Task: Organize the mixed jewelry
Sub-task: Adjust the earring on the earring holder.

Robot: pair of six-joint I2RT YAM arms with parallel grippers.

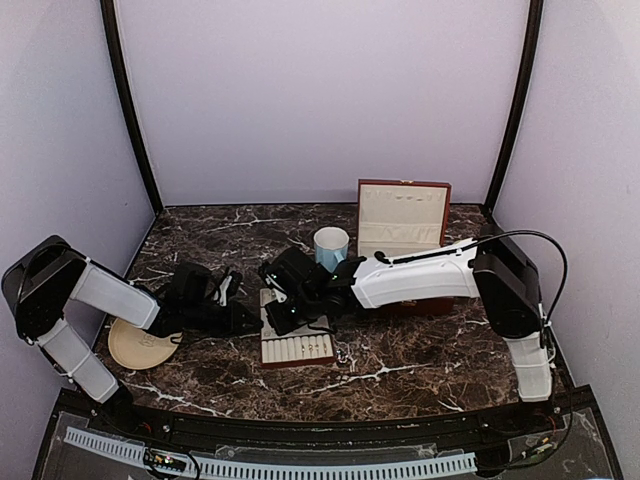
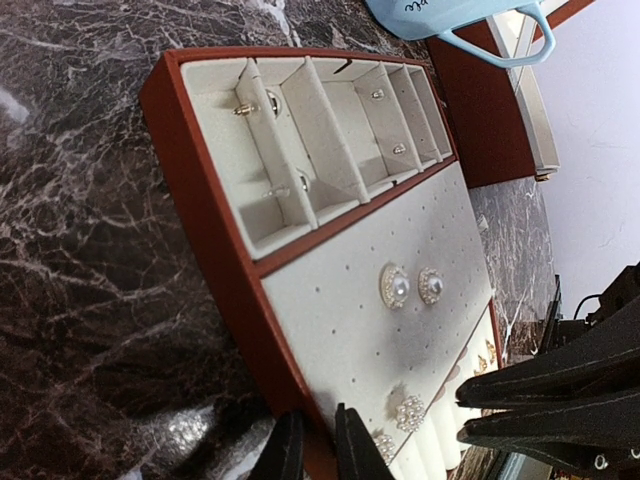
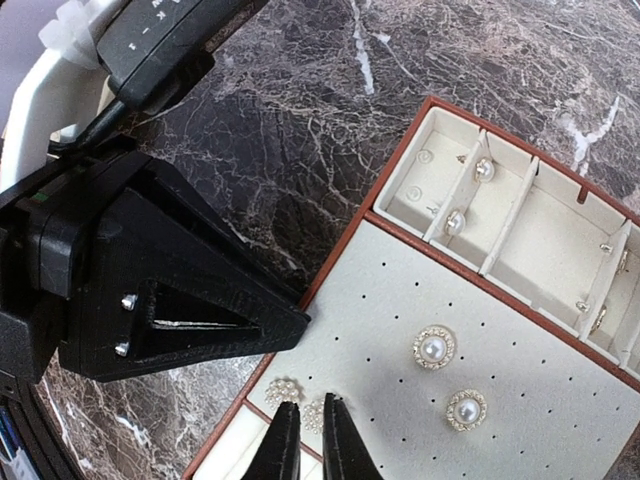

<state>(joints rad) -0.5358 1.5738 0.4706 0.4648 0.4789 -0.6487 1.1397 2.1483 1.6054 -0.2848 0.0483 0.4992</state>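
Observation:
The cream tray with a red-brown rim (image 1: 300, 352) lies in the middle of the marble table. On its perforated pad (image 3: 520, 390) sit two round pearl studs (image 3: 433, 348) and two pearl-cluster studs (image 3: 283, 388). Small studs and rings lie in the far compartments (image 2: 245, 108). My left gripper (image 2: 318, 445) is shut on the tray's left rim (image 2: 200, 190), one finger outside and one on the pad. My right gripper (image 3: 308, 440) has its jaws nearly together, with one pearl-cluster stud (image 3: 315, 415) just beyond the tips. No bangles or chain are in view.
An open red-brown box with cream lining (image 1: 402, 220) stands at the back right. A light blue mug (image 1: 331, 245) is just behind the tray. A round cream dish (image 1: 140, 345) lies at the left under my left arm. Both grippers crowd the tray's left side.

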